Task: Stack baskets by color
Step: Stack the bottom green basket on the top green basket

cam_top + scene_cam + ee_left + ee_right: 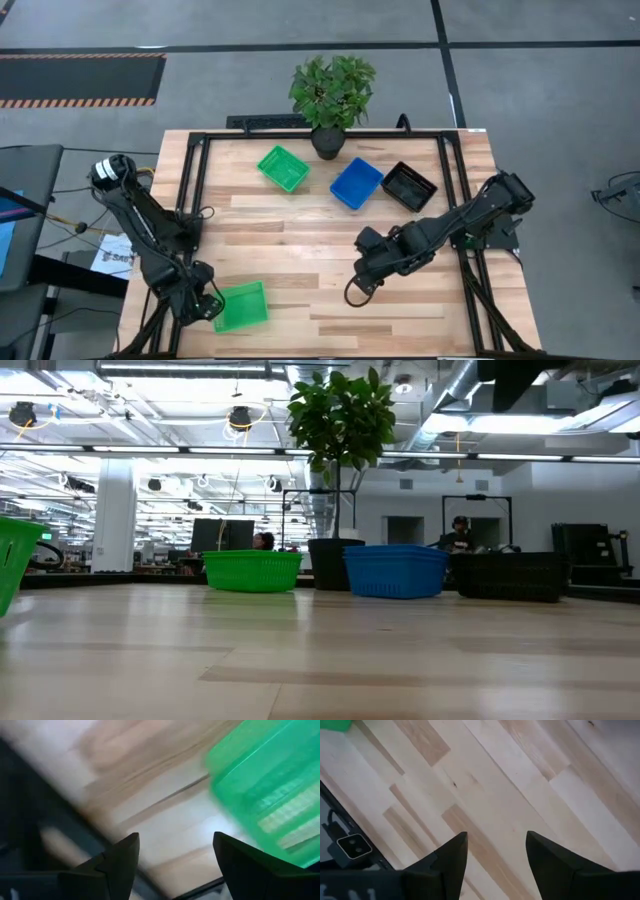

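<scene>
Four baskets show. A green basket [283,167], a blue basket [357,183] and a black basket [409,186] rest on their bottoms in a row at the table's far side, in front of the plant. They also appear in the low view as green [252,570], blue [396,570] and black [512,575]. Another green basket [241,306] lies near the front left corner. My left gripper [207,305] hangs open just left of it, fingers pointing down over bare wood [175,855], the basket [270,795] beside them. My right gripper [360,290] is open over bare table [496,850].
A potted leafy plant [331,95] stands at the far edge behind the baskets. A black metal frame [190,190] runs along the table's left, far and right sides. Bare wood [300,250] lies between the two arms.
</scene>
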Available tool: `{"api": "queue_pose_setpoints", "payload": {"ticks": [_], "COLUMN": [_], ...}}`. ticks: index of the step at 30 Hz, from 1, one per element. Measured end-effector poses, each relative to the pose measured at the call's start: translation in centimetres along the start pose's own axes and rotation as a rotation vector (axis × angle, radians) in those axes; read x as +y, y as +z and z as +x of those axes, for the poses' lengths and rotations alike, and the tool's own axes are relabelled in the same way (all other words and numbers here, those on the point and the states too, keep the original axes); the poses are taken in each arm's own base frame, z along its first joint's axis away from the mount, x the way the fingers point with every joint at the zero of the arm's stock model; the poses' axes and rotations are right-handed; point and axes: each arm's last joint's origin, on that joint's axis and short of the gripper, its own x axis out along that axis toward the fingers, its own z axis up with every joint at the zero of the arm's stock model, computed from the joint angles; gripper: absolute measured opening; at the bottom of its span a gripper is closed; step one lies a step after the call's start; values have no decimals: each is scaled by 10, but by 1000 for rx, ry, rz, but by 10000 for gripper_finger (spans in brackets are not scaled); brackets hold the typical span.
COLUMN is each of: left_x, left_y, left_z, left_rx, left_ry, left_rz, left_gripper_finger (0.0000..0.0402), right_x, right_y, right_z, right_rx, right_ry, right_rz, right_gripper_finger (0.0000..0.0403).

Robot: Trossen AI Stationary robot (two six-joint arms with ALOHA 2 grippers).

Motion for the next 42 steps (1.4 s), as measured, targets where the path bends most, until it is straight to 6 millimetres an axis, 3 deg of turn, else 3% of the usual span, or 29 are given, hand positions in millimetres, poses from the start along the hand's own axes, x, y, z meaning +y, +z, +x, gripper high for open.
{"api": "queue_pose_setpoints", "payload": {"ticks": [5, 10, 21, 27, 30, 34, 39, 42], "left_x": [-8, -23, -74, -73, -67, -52, -28, -20], "left_y": [17, 49, 132, 158, 161, 149, 134, 126], "left_z": [13, 10, -29, -39, -41, -39, -40, -45], "left_rx": [-19, -134, -437, -484, -380, -274, -263, -304], "left_ry": [-134, -228, -709, -710, -677, -567, -394, -374], "left_rz": [-42, -46, -3, 114, 172, 192, 113, 62], "left_gripper_finger": [242, 242, 242, 242, 242, 238, 227, 221], "right_x": [2, 8, 31, 51, 53, 51, 43, 36], "right_y": [-4, -3, 12, 14, 28, 52, 79, 93], "right_z": [-2, -1, 20, 45, 65, 92, 123, 127], "right_rx": [-16, -34, -163, -206, -213, -199, -165, -181], "right_ry": [13, 59, 171, 219, 213, 231, 267, 281], "right_rz": [7, 67, 220, 23, -90, -265, -407, -501], "right_gripper_finger": [221, 221, 221, 221, 221, 221, 221, 221]}}
